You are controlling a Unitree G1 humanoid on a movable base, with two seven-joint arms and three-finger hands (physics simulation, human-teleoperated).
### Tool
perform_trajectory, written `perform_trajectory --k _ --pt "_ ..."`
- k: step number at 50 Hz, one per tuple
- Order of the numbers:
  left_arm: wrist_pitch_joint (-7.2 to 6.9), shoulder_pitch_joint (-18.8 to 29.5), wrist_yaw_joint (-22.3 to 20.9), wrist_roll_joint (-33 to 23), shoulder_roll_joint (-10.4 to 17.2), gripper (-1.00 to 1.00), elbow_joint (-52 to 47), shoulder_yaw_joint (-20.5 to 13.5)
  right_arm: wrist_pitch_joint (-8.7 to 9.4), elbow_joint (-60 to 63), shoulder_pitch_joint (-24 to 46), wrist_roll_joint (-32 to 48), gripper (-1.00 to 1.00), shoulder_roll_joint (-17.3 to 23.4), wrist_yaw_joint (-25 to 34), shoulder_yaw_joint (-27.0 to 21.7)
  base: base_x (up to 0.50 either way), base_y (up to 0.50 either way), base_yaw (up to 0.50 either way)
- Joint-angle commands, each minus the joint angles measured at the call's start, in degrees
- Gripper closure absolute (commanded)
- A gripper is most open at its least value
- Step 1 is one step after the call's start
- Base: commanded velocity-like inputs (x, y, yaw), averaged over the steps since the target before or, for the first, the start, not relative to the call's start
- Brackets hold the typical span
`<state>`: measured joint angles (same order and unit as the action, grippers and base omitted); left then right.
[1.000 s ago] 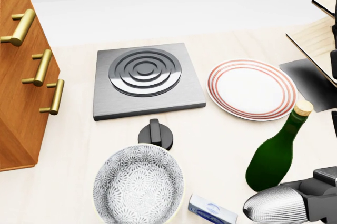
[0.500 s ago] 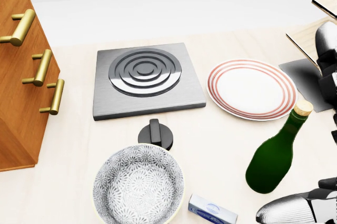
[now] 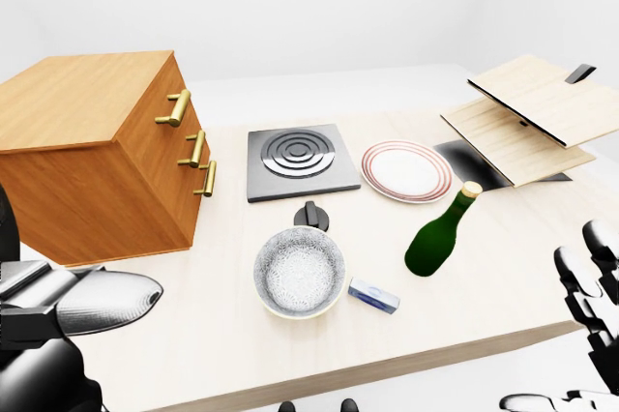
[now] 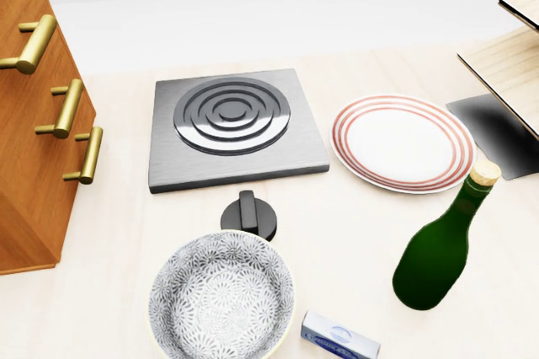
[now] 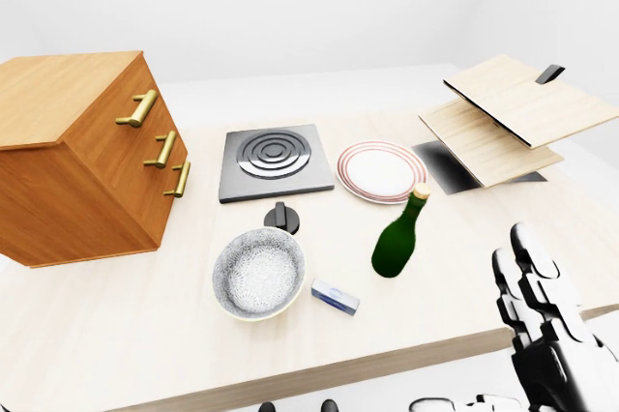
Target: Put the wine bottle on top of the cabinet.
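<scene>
Task judged barely begun: nothing lifted, nothing placed.

- Light wooden tabletop point(image 3: 464, 306): all items carried on it.
- Brown wooden cabinet with brass handles point(image 3: 92, 156): at tabletop's left edge; top bare, far side cut off.
- Stacked pale wooden shelf boards point(image 5: 503, 117): at right edge; support not made out.
- Patterned grey bowl point(image 3: 299, 272): near tabletop's near edge.
- Green glass wine bottle with cork point(image 3: 440, 233): upright, right of centre, ungrasped.
- Right hand point(image 5: 542, 320): beyond right near corner, well apart from bottle; fingers spread, nothing held.
- Left hand point(image 3: 73, 301): near left near corner; finger state cannot be told.

Remaining: grasp, lift, carry across, set on cabinet.
</scene>
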<state>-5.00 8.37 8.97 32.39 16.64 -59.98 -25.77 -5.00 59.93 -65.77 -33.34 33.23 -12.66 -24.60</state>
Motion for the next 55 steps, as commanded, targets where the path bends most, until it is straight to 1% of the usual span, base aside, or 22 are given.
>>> perform_trajectory --k 1,6,9,11,12,13,15,17,18,19,23,25,28,31,33,36,38,41,43,45,49,55 --pt "0.0 -0.8 -0.1 0.5 0.1 -1.0 0.0 0.0 0.0 0.1 -5.0 3.9 -1.0 -5.5 4.3 0.3 0.0 0.0 0.0" --pt "0.0 -0.9 -0.8 -0.5 -0.5 -1.0 0.0 0.2 0.0 0.1 -0.7 3.0 -1.0 -6.8 5.5 -0.4 0.0 0.0 0.0" --pt "0.0 -0.8 -1.5 -1.4 -1.0 -1.0 0.0 0.2 0.0 0.1 1.1 1.2 -1.0 -7.6 6.8 -2.4 0.0 0.0 0.0" --pt "0.0 -0.5 -2.3 -2.6 -1.8 -1.0 0.0 0.4 0.0 0.1 3.1 -1.3 -1.0 -8.4 7.9 -5.3 0.0 0.0 0.0" --pt "0.0 -0.4 -2.7 -3.0 -2.0 -1.0 0.0 0.4 0.97 0.1 3.9 -2.1 -1.0 -8.9 8.6 -6.5 0.0 0.0 0.0" --pt "0.0 -0.4 -3.0 -3.4 -2.3 -1.0 0.0 0.4 2.35 0.1 4.9 -3.0 -1.0 -9.4 9.3 -7.8 0.0 0.0 0.0" --pt "0.0 -0.1 -3.4 -4.0 -2.7 -1.0 0.0 0.4 5.75 0.1 7.5 -4.3 -1.0 -10.0 10.3 -9.9 0.0 0.0 0.0" --pt "0.0 0.0 -3.9 -4.6 -3.1 -1.0 0.0 0.6 7.89 0.1 9.3 -4.8 -1.0 -10.3 10.8 -10.9 0.0 0.0 0.0" --pt "0.0 -0.1 -4.1 -5.0 -3.3 -1.0 0.1 0.8 9.28 0.1 10.4 -5.1 -1.0 -10.0 10.6 -11.3 0.0 0.0 0.0" --pt "0.0 -0.2 -4.4 -5.6 -3.5 -1.0 0.2 1.0 10.0 0.1 11.5 -5.7 -1.0 -9.6 10.4 -11.8 0.0 0.0 0.0" --pt "0.0 0.1 -5.0 -6.2 -3.9 -1.0 0.3 0.9 10.0 0.1 15.2 -7.4 -1.0 -7.9 9.3 -12.9 0.0 0.0 0.0" --pt "0.0 0.1 -5.3 -6.2 -4.0 -1.0 0.1 0.6 10.0 0.1 17.9 -7.8 -1.0 -8.5 9.6 -13.7 0.0 0.0 0.0" --pt "0.0 0.1 -5.7 -6.6 -4.1 -1.0 0.5 0.4 10.0 0.1 20.2 -6.6 -1.0 -11.0 11.5 -14.1 0.0 0.0 0.0" --pt "0.0 0.1 -5.9 -6.9 -4.1 -1.0 0.7 0.3 10.0 0.1 21.8 -4.1 -1.0 -14.7 14.5 -13.9 0.0 0.0 0.0" --pt "0.0 0.0 -6.1 -7.1 -4.2 -1.0 0.8 0.4 10.0 0.1 22.5 -3.8 -1.0 -15.6 15.5 -14.4 0.0 0.0 0.0" --pt "0.0 0.1 -6.1 -7.2 -4.3 -1.0 0.6 0.6 10.0 0.1 23.4 -5.1 -1.0 -14.8 15.0 -15.5 0.0 0.0 0.0" --pt "0.0 -0.1 -6.2 -7.5 -4.5 -1.0 0.7 0.8 10.0 0.1 25.1 -6.6 -1.0 -13.0 13.5 -16.2 0.0 0.0 0.0" --pt "0.0 -0.5 -6.6 -8.1 -4.7 -1.0 0.8 1.0 10.0 0.1 26.8 -7.1 -1.0 -11.7 12.1 -15.7 0.0 0.0 0.0" --pt "0.0 -0.5 -6.8 -8.3 -4.8 -1.0 1.0 0.9 10.0 0.1 29.1 -6.4 -1.0 -12.2 12.2 -15.3 0.0 0.0 0.0" --pt "0.0 -0.4 -6.9 -8.2 -4.7 -1.0 0.9 0.7 10.0 0.1 30.6 -5.7 -1.0 -13.3 13.3 -15.8 0.0 0.0 0.0" --pt "0.0 -0.1 -6.9 -8.6 -4.7 -1.0 1.6 0.9 10.0 0.1 34.3 -2.7 -1.0 -17.2 16.9 -16.6 0.0 0.0 0.0" --pt "0.0 -0.5 -7.6 -9.9 -5.1 -1.0 2.4 1.5 10.0 0.1 37.1 4.7 -1.0 -25.5 25.2 -17.2 0.0 0.0 0.0"
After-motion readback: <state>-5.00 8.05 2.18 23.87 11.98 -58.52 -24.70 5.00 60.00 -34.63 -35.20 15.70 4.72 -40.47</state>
